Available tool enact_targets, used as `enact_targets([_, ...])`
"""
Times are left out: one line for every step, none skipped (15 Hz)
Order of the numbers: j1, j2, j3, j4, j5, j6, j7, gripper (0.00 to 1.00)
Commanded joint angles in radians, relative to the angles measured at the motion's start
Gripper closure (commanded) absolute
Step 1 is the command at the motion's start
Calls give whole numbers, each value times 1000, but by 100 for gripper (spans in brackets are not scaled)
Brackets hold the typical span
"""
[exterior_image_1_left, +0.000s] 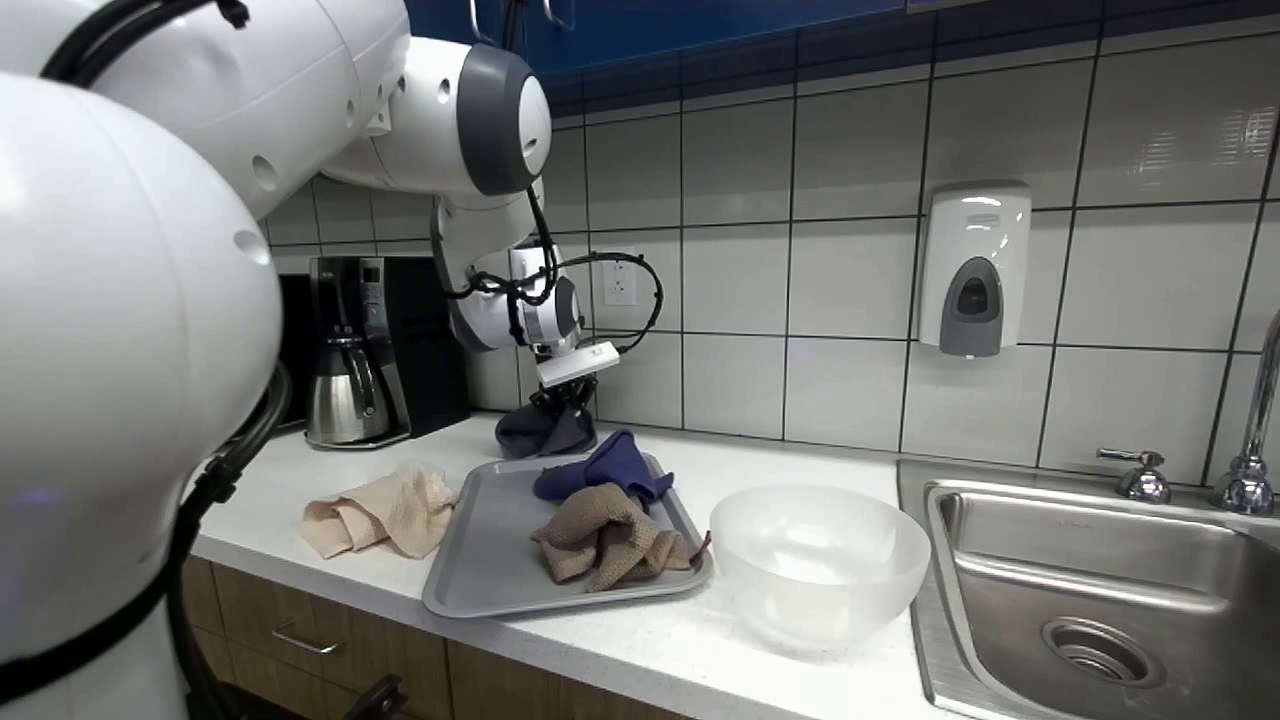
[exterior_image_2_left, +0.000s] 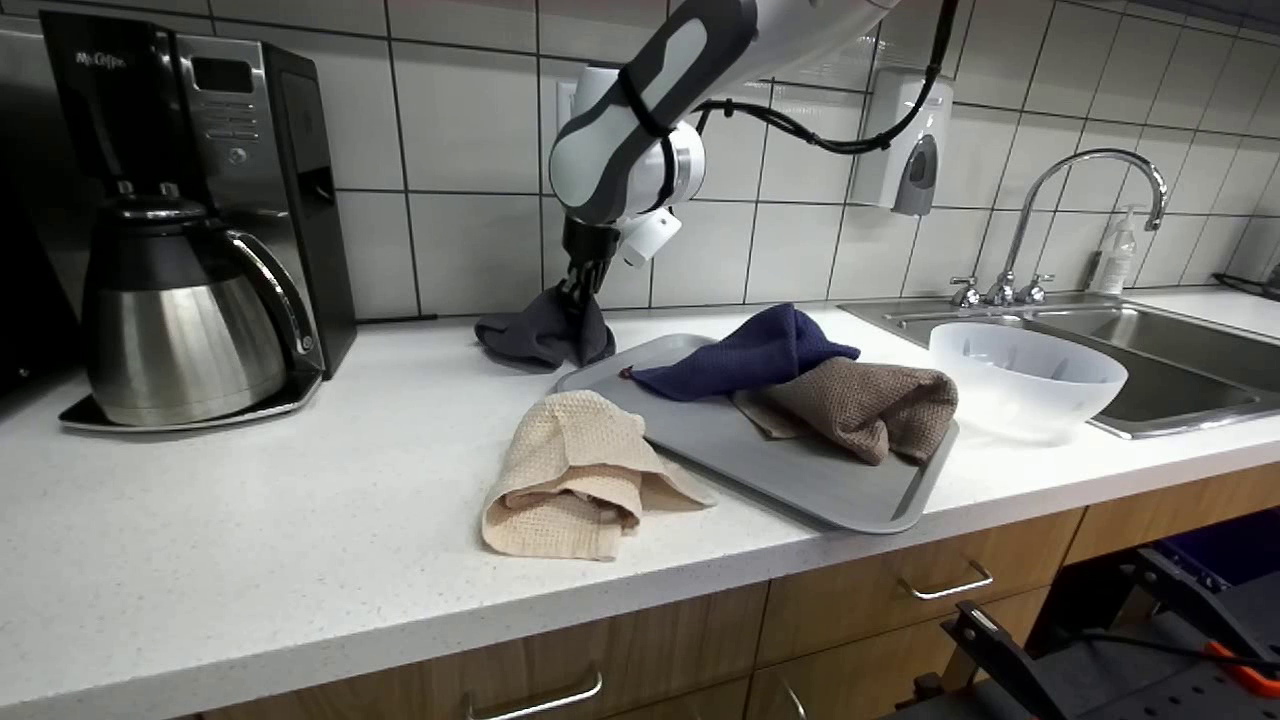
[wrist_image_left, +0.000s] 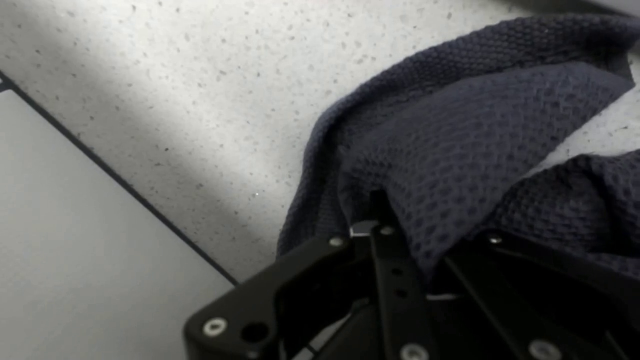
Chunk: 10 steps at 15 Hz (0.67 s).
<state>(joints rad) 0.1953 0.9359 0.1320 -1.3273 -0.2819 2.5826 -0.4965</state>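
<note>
A dark grey waffle-weave cloth (exterior_image_1_left: 522, 430) lies crumpled on the counter near the tiled wall. My gripper (exterior_image_2_left: 580, 298) points down into it and is shut on a raised fold. In the wrist view the cloth (wrist_image_left: 465, 135) spreads above the black fingers (wrist_image_left: 397, 272), with a pinched peak running down between them; the far fingertip is partly buried in fabric. Right beside stands a grey tray (exterior_image_1_left: 490, 560), bearing a navy blue cloth (exterior_image_2_left: 765, 350) and a brown cloth (exterior_image_2_left: 865, 400). A cream cloth (exterior_image_1_left: 385, 510) lies folded on the counter beside the tray.
A coffee maker (exterior_image_2_left: 290, 150) with a steel carafe (exterior_image_2_left: 190, 330) stands along the wall. A frosted bowl (exterior_image_1_left: 815, 570) sits between the tray and the steel sink (exterior_image_1_left: 940, 640). The tiled wall (exterior_image_1_left: 735, 380) rises close behind my gripper. Wooden drawers lie below the counter's front edge (exterior_image_2_left: 700, 570).
</note>
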Motion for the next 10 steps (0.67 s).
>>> enact_targets([-13, -32, 12, -33, -14, 4, -22, 99])
enact_targets([-21, -44, 22, -51, -12, 10, -36, 99])
enact_targets([-20, -54, 20, -64, -15, 18, -37, 99])
enact_targets([-20, -67, 18, -80, -19, 27, -39, 99])
enact_targets([-18, -85, 16, -103, -25, 40, -41, 99])
enact_targets([-18, -99, 15, -122, -28, 53, -44, 99])
enact_targets([-19, -117, 14, -148, -30, 72, -44, 99])
enact_targets([-18, -134, 12, -170, -33, 90, -43, 99])
enact_targets([-18, -152, 8, -196, -39, 110, -37, 99])
enact_targets([-19, -171, 7, -222, -43, 128, -34, 99])
